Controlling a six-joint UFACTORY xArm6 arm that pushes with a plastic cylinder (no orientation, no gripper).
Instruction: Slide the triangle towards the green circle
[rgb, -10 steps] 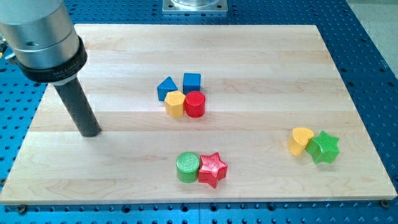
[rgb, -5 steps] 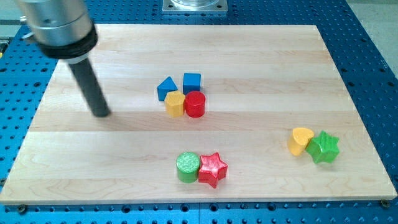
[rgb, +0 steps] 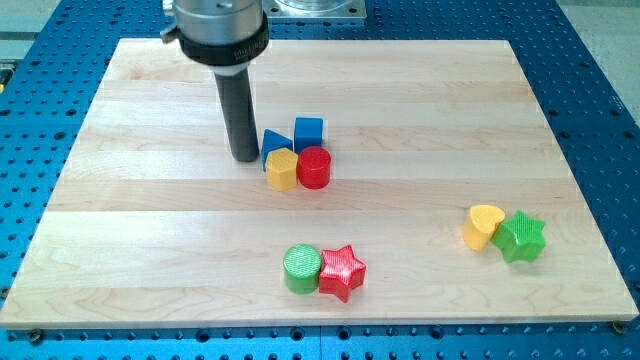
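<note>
The blue triangle (rgb: 273, 142) sits in a tight cluster near the board's middle, with a blue cube (rgb: 309, 132) to its right, a yellow hexagon (rgb: 282, 168) below it and a red cylinder (rgb: 314, 167) beside that. My tip (rgb: 244, 157) stands right at the triangle's left side, touching or nearly touching it. The green circle (rgb: 301, 268) lies near the view's bottom, well below the cluster, with a red star (rgb: 342, 271) against its right side.
A yellow heart (rgb: 484, 226) and a green star (rgb: 520, 237) sit together at the view's right. The wooden board (rgb: 120, 250) is edged by a blue perforated table. The arm's grey body (rgb: 218, 28) hangs over the board's top.
My tip has swept from the board's left side to the right and slightly up, ending against the blue triangle's left side. The triangle has shifted slightly right and turned; no other block has visibly moved.
</note>
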